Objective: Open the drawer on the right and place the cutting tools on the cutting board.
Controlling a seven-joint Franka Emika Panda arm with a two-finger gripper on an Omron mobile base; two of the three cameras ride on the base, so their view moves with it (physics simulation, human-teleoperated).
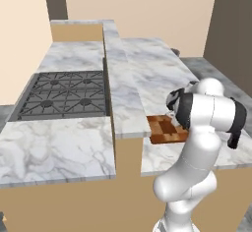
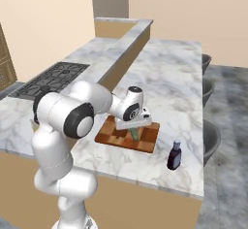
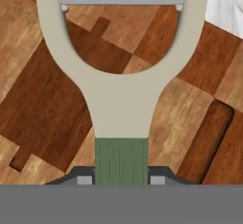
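My gripper hangs just above the reddish-brown cutting board, shut on a cutting tool, a peeler. The peeler has a green handle and a pale Y-shaped head with a blade bar across its top. In the hand view the dark fingertips clamp the green handle from both sides, and the board's patchwork grain lies right under the peeler. From the left base camera my arm covers part of the board. The drawer is out of view.
A small dark bottle stands on the marble counter just right of the board. A raised ledge separates this counter from the gas stove on the left. Dark stools stand beyond the counter's right edge.
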